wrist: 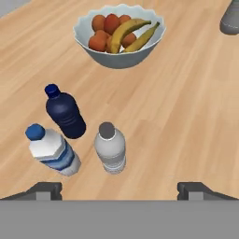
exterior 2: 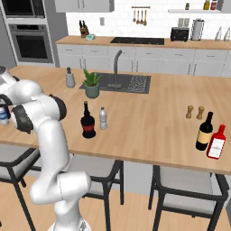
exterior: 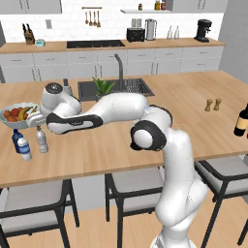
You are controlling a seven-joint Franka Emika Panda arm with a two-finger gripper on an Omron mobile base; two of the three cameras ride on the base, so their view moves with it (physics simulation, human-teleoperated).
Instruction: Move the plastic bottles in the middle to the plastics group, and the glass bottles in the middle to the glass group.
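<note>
The fingers [wrist: 46,190] stand spread wide, released, above a clear plastic bottle [wrist: 110,148] standing on the counter [wrist: 186,121] beside the dark blue bottle [wrist: 65,113] and blue-capped bottle [wrist: 50,149]. The arm [exterior: 116,109] reaches far left, hand pointing down.

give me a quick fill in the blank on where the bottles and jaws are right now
1. The clear water bottle beside the dark blue bottle and the blue-capped bottle stands ____ on the counter.
2. The jaws of the gripper above these bottles are ____.
3. Behind the three bottles sits a fruit ____.
4. In the right base view, the other clear water bottle stands next to the wide dark bottle with a ____ label.

Missing words: upright; open; bowl; red
</note>
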